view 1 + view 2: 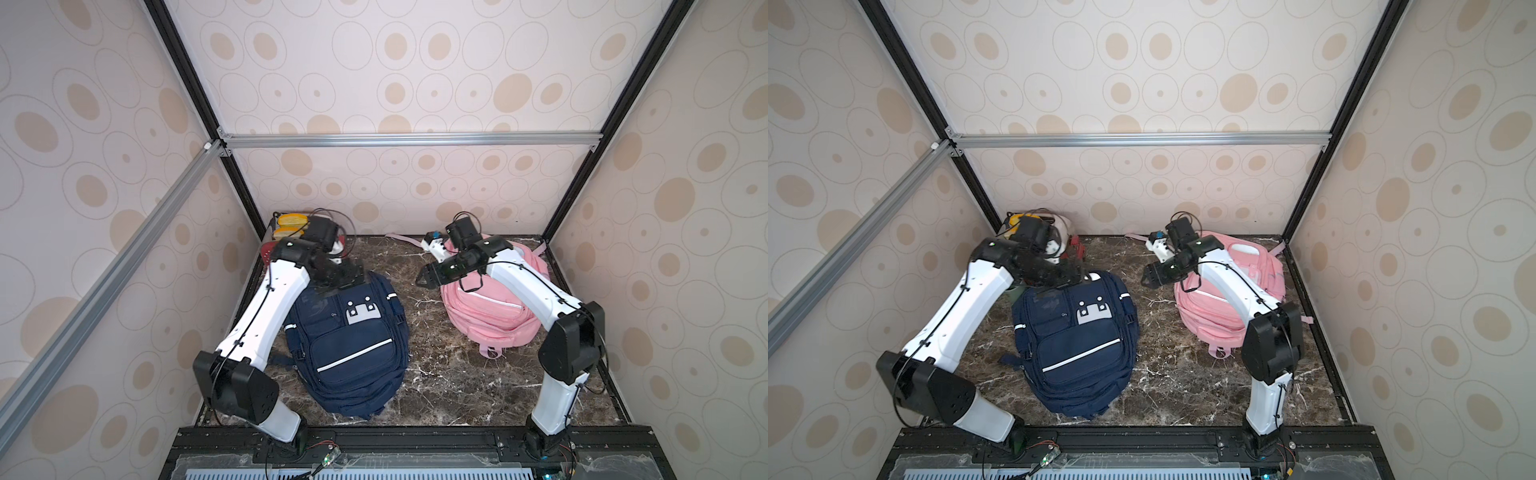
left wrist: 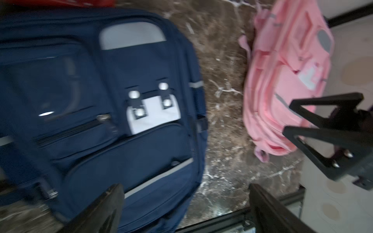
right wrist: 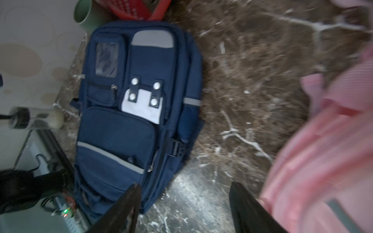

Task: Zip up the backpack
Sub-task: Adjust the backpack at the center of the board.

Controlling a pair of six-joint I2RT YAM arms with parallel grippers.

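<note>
1. The navy backpack (image 1: 353, 345) (image 1: 1075, 345) lies flat on the marbled tabletop (image 1: 436, 374), front panel up. Its top end points away from the arm bases.
2. The left fingers (image 2: 107, 207) hang over the navy backpack's top end. They are spread wide with nothing between them and grip nothing. In both top views they are a dark blur, so I cannot tell whether they brush the fabric.
3. The right fingers (image 3: 125, 207) (image 1: 424, 277) are off to the right of the navy backpack's top end, over the bare strip of tabletop beside it. They stand well apart and hold nothing. The left wrist view shows both of them splayed (image 2: 314, 133).
4. The pink backpack (image 1: 490, 307) (image 1: 1217, 307) lies to the right of the navy backpack and well apart from it. It sits a little farther from the arm bases.
5. A red basket (image 3: 129, 10) and a green cup (image 3: 84, 14) sit just beyond the navy backpack's top end.
6. Both wrist views are blurred, so I cannot tell whether the navy backpack's main zip is fully closed.
</note>
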